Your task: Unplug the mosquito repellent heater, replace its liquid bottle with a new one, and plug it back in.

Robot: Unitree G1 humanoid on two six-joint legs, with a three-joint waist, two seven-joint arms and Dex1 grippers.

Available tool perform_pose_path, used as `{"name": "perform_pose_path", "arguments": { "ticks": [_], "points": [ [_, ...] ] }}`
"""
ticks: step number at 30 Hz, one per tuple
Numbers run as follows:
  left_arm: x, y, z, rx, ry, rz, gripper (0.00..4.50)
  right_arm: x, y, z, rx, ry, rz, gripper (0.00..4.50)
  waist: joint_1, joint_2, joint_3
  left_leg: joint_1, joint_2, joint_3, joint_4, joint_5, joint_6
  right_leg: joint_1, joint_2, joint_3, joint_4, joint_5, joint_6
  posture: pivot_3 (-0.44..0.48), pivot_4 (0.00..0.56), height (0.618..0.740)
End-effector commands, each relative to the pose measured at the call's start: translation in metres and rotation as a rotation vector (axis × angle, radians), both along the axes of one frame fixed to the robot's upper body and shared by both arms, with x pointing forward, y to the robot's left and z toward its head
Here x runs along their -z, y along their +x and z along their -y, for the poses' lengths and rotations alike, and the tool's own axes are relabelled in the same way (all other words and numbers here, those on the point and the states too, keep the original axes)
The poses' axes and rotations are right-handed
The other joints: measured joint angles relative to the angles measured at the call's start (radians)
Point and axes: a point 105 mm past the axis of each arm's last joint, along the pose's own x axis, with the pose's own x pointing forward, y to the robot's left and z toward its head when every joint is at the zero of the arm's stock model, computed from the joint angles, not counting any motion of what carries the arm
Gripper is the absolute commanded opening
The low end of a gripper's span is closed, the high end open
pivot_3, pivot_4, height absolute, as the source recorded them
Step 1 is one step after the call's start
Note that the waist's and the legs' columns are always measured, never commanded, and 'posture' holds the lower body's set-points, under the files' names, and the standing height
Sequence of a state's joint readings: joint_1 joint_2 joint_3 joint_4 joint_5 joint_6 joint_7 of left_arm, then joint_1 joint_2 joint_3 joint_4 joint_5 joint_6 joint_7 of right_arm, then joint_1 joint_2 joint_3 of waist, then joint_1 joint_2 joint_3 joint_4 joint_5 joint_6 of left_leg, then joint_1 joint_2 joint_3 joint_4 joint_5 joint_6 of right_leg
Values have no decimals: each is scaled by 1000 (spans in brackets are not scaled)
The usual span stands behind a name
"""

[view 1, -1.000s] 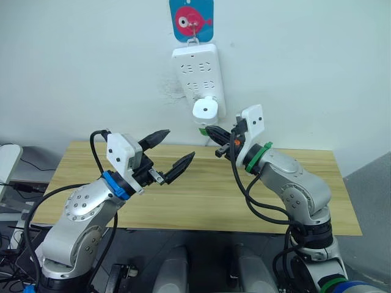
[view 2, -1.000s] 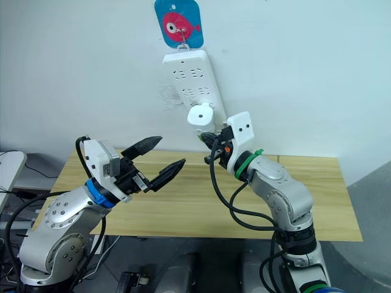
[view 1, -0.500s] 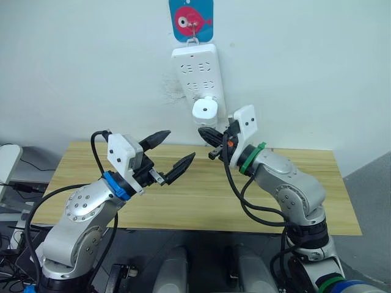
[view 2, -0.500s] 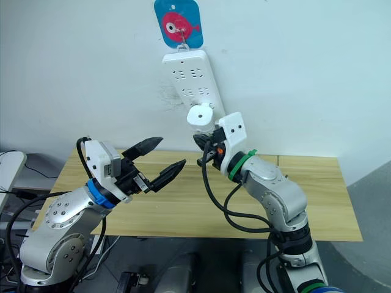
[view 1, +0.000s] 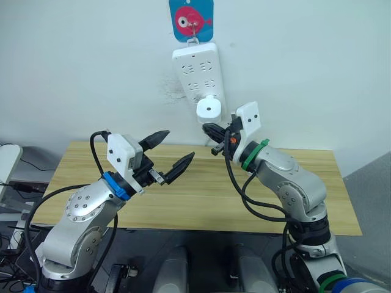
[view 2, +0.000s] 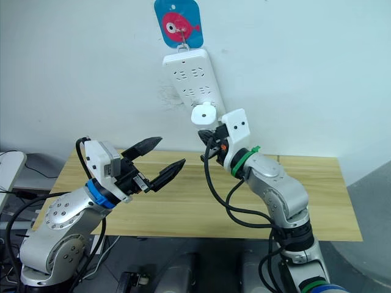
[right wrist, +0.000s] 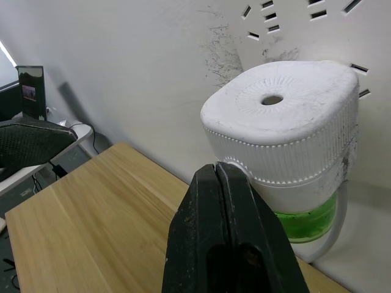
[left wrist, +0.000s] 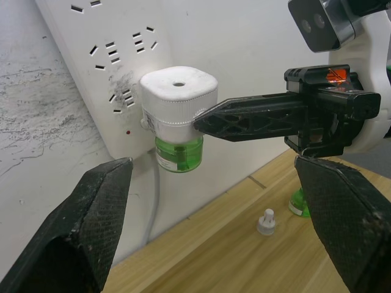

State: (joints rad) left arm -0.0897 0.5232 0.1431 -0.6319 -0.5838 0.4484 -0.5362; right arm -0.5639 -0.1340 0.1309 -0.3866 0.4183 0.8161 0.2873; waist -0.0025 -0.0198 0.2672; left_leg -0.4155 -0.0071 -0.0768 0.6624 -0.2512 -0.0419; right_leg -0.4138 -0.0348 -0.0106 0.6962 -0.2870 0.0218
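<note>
The mosquito repellent heater (view 1: 209, 108), a small white rounded unit with a vent hole, is plugged into the white power strip (view 1: 197, 67) on the wall. A green liquid bottle (left wrist: 178, 154) hangs under it. My right gripper (view 1: 207, 129) is shut with nothing between its fingers. Its tip touches the ribbed side of the heater (right wrist: 287, 122) just above the bottle (right wrist: 307, 223). My left gripper (view 1: 180, 144) hovers open over the wooden table (view 1: 201, 195), well to the left of the heater and lower.
Another green bottle (left wrist: 299, 205) and a small white cap (left wrist: 266, 221) lie on the table below the right gripper. A blue hook with a red fish on it holds the strip. Its cable (left wrist: 154, 201) drops behind the table. Cables and a white object (view 1: 6, 162) sit off the table's left end.
My right gripper swung left, then came back up against the heater. The heater now sits slightly higher and to the right, its face turned more toward me. The left arm has not moved.
</note>
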Motion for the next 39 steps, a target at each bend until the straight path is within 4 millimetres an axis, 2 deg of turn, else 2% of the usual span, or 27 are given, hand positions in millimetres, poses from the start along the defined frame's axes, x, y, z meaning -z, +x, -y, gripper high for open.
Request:
{"name": "perform_pose_path", "arguments": {
  "ticks": [1, 13, 25, 39],
  "points": [
    [-10, -9, 7, 30, 4, 52, 4500, -14, -2, 5, 14, 36, 54, 14, 0, 0, 0, 0, 0, 0, 0, 0, 0, 0, 0, 0, 0, 0, 0, 79, 259, 740],
    [-9, -9, 7, 34, 7, 51, 4500, -14, -3, 13, 15, 43, 44, 14, 0, 0, 0, 0, 0, 0, 0, 0, 0, 0, 0, 0, 0, 0, 0, 75, 257, 740],
    [-10, -9, 8, 40, 6, 55, 4500, -9, -18, 0, -71, 8, 47, 14, -2, 0, 0, 0, 0, 0, 0, 0, 0, 0, 0, 0, -1, 0, 0, 71, 254, 740],
    [-10, -9, 10, 40, 3, 57, 4500, -12, -8, 3, -15, 13, 62, 14, -1, 0, 0, 0, 0, 0, 0, 0, 0, 0, 0, 0, -1, 0, 0, 79, 247, 740]
  ]
}}
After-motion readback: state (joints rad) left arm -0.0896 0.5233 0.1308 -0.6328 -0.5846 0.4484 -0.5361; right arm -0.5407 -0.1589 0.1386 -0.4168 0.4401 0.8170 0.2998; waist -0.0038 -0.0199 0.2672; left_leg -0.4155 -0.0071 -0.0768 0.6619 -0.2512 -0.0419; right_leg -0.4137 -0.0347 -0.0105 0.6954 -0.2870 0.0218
